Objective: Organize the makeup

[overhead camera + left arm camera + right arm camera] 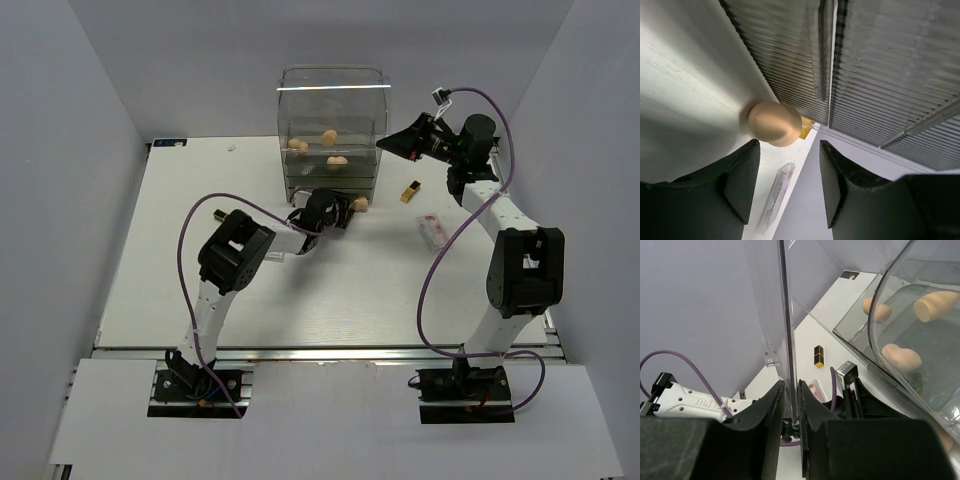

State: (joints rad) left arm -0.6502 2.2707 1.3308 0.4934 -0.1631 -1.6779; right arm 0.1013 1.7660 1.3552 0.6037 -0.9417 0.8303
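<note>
Three peach sponges (328,137) lie inside the clear drawer box (332,100). A fourth sponge (358,204) lies on the table at the box's front; in the left wrist view it (775,123) sits just ahead of the fingers. My left gripper (335,210) is open and empty (790,185). My right gripper (400,143) is shut on a clear panel (789,330) at the box's right side. One black-and-gold lipstick (410,191) and one pink-white packet (433,231) lie on the table to the right. The other lipstick and packet are partly in view by my left arm.
The box's ribbed drawer fronts (880,75) fill the left wrist view right beside the sponge. Grey walls close in the white table (200,250) on three sides. The right wrist view shows the sponges (901,357) through the clear plastic, the lipstick (818,356) and the packet (815,388).
</note>
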